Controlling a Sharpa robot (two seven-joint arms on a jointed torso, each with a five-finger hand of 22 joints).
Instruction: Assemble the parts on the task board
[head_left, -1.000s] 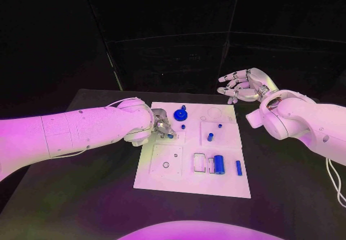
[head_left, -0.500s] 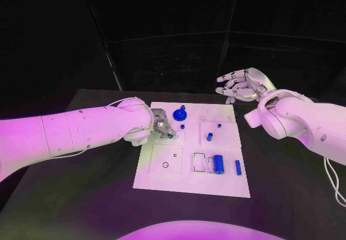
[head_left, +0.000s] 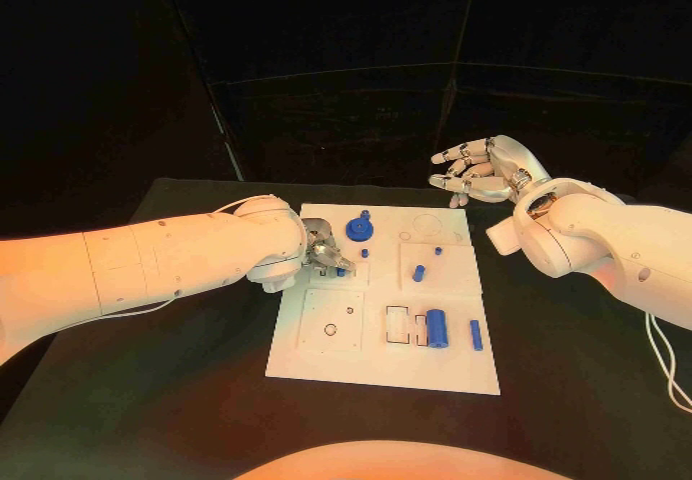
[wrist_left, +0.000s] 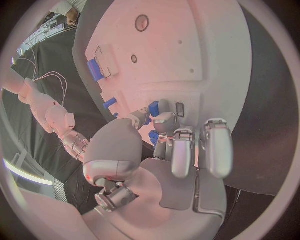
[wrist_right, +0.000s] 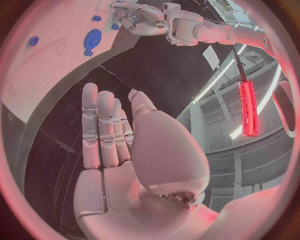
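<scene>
The left hand (head_left: 323, 252) rested on the left part of the task board (head_left: 378, 375); its fingers were curled together around a small blue part (wrist_left: 154, 107), and the thumb and one finger seemed to pinch it just above the board surface, close to a small slot. In the head view this part sat at the left edge of the board, near the big round blue piece (head_left: 359, 233) at the far side. The right hand (head_left: 488, 167) hung in the air beyond the far right corner of the board; its fingers were apart and slightly bent, and it held nothing. Other parts lay free on the board: a blue cylinder (head_left: 436, 328) and a thin blue pin (head_left: 475, 335) at the near right, and two small blue pieces (head_left: 420, 272) in the middle.

The risk, as I judge it, was in the pinch; the part was tiny and mostly hidden by the fingers, so it could slip or tilt and miss its hole; a sideways push could also shift the board, because nothing held it down.
</scene>
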